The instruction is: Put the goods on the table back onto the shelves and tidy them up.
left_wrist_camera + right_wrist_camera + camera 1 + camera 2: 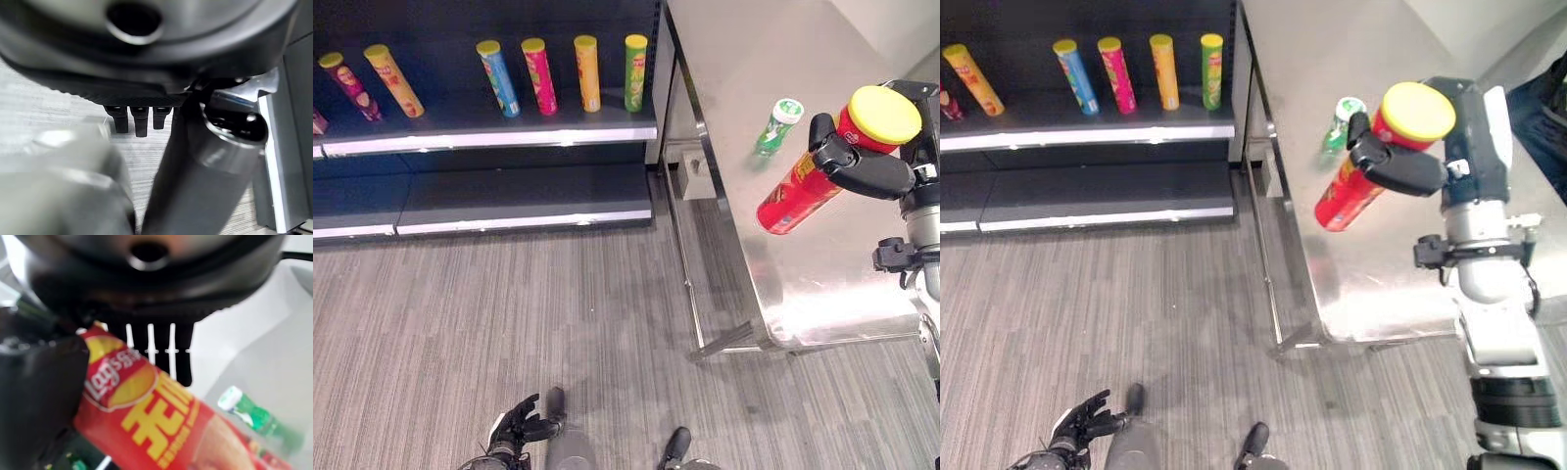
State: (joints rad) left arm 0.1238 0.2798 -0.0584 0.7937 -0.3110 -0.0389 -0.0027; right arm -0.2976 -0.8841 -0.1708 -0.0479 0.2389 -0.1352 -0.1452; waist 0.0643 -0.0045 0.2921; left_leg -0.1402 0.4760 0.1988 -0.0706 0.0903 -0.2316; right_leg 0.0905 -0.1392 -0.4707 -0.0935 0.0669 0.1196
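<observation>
My right hand [862, 171] is shut on a red chip can [798, 196] with a yellow lid and holds it tilted above the steel table [754, 49]. In the right wrist view the fingers [183, 357] and thumb wrap the can [161, 426]. A small green bottle [778, 127] with a white cap stands on the table just beyond the can. The dark shelf unit's upper board [489, 132] carries several chip cans [540, 76] in a row. My left hand [521, 423] hangs low near the floor, fingers relaxed and holding nothing.
The lower shelf board [509, 196] is bare. The table's leg frame [685, 255] stands between the shelf and the tabletop, over grey striped floor [509, 313]. A person's blue clothing [1542, 103] shows at the far right.
</observation>
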